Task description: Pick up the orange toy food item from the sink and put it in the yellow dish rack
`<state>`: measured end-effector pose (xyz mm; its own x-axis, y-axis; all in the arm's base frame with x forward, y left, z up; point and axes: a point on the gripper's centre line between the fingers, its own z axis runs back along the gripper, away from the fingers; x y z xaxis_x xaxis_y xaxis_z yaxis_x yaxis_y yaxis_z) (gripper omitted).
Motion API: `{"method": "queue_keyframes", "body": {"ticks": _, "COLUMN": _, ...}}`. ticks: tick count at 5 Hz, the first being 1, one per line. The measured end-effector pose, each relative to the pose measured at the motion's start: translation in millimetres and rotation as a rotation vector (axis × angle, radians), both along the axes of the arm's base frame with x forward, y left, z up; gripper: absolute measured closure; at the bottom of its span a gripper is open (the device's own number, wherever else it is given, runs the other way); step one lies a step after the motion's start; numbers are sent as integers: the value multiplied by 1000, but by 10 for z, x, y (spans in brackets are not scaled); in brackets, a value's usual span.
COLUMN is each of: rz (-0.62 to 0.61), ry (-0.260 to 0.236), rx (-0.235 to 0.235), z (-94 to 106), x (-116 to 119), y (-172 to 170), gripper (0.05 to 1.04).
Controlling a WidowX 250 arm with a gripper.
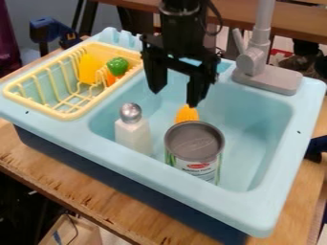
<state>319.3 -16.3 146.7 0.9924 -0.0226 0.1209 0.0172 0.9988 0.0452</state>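
The black gripper [174, 95] hangs over the back part of the light blue sink basin [249, 139], its two fingers spread apart with nothing between them. Just below and beyond the finger at the right of the view is an orange object [187, 114], partly hidden behind a can. That can [194, 146], with a grey top and a printed label, stands upright in the basin. To its left a white bottle [133, 133] with a silver round cap stands upright, apart from the can.
A yellow dish rack [70, 115] at the left holds a yellow item [90, 68], a green pepper-like piece [117, 66] and something orange [110, 78]. The grey faucet [254, 57] rises at the back right corner.
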Motion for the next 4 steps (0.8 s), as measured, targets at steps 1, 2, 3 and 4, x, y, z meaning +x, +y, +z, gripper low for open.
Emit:
{"method": "queue_keyframes", "body": {"ticks": 1, "rz": 13, "ry": -9, "rx": -3, "z": -43, "x": 21, "y": 30, "gripper": 80}}
{"method": "queue_keyframes", "body": {"ticks": 2, "rz": 14, "ry": 37, "rx": -21, "z": -221, "x": 51, "y": 51, "gripper": 80}}
{"method": "queue_keyframes", "body": {"ticks": 3, "rz": 29, "ry": 83, "rx": -39, "z": -363, "x": 67, "y": 69, "gripper": 80}}
{"method": "queue_keyframes", "body": {"ticks": 4, "rz": 15, "ry": 85, "rx": -41, "z": -381, "x": 117, "y": 103, "gripper": 80}}
